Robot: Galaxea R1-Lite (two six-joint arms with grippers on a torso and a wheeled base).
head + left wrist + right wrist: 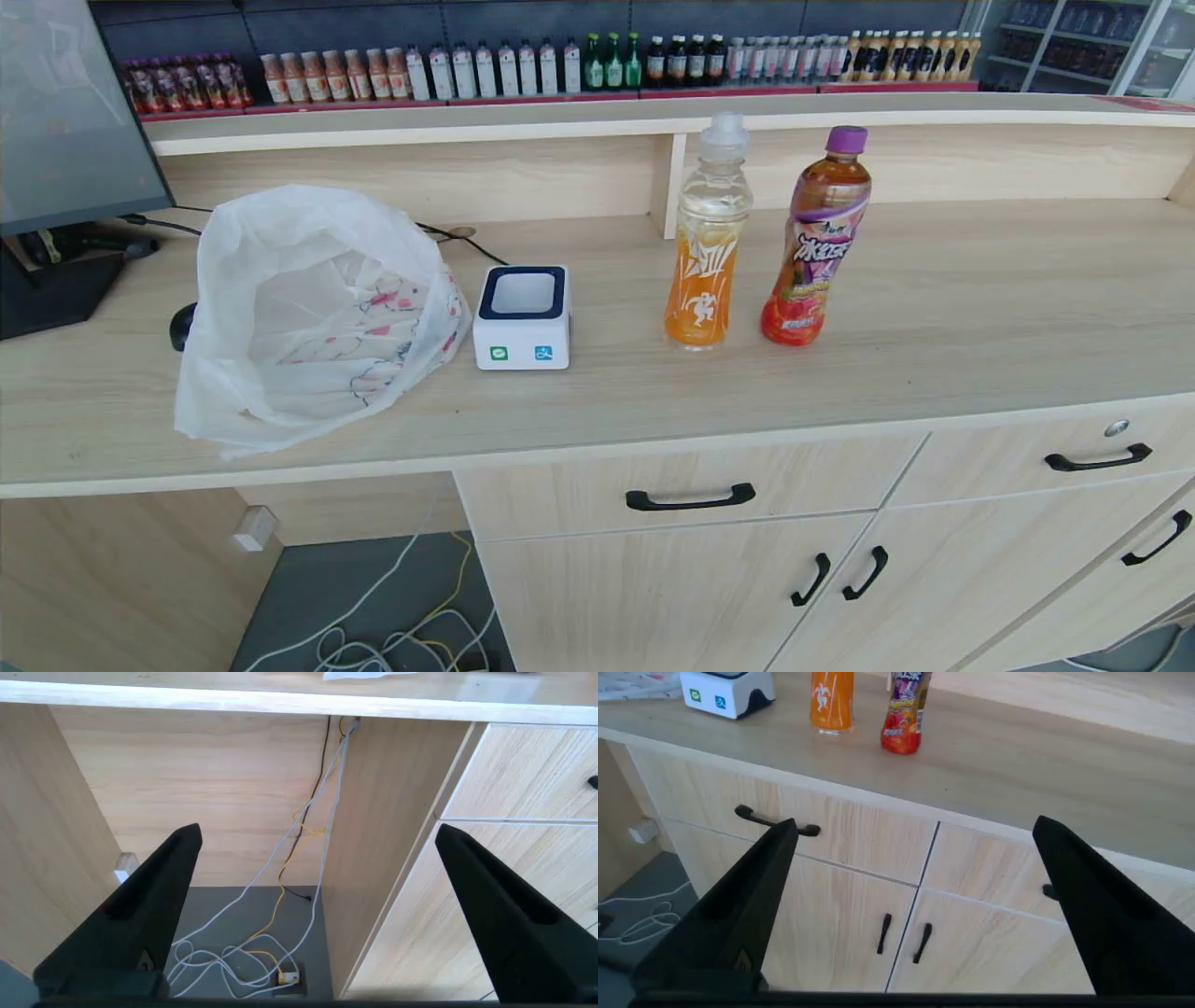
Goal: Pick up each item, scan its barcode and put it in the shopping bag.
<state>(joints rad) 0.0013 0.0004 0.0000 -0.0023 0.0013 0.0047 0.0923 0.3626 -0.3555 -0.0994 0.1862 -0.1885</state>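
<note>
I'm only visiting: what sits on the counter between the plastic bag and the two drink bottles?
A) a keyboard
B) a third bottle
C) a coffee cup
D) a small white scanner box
D: the small white scanner box stands on the counter, with the plastic bag on one side and the orange bottle and purple-capped bottle on the other.

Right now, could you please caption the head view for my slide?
Counter with shopping bag, scanner, orange bottle and purple-capped bottle, left to right.
</note>
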